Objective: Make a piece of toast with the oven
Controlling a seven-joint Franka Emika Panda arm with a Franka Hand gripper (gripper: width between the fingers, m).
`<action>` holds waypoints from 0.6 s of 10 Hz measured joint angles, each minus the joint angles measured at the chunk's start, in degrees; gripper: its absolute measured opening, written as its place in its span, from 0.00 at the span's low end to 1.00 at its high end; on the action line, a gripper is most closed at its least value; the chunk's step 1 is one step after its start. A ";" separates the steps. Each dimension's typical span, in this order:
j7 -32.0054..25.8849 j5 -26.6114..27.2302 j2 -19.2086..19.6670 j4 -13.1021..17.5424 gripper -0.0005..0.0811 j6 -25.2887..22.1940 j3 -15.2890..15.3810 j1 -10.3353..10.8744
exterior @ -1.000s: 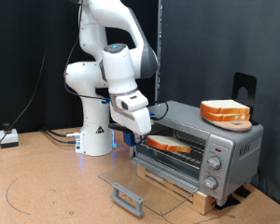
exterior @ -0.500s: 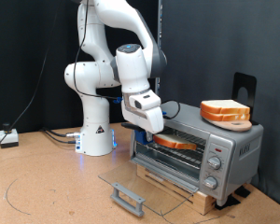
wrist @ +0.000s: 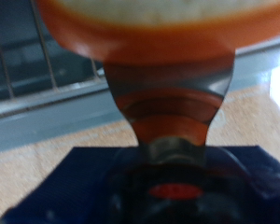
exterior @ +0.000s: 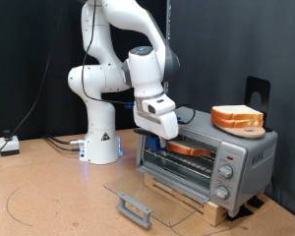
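Oven at frame centre-right on tabletop, glass door dropped flat so rack is reachable. Claw at oven mouth, closed on spatula carrying toast, slice level, partly inside over rack. Stack of slices on oven roof, right.

Wrist view: toast fills upper frame, crust edge resting on spatula blade just ahead of claw fingers; rack wires visible upper left.
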 joint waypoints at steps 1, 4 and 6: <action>0.00 -1.09 0.14 0.06 0.51 0.93 -0.03 -1.29; -2.71 -4.28 0.36 0.98 0.51 0.85 -2.15 -5.85; -6.53 -5.58 0.41 1.85 0.51 -2.14 -5.10 -8.43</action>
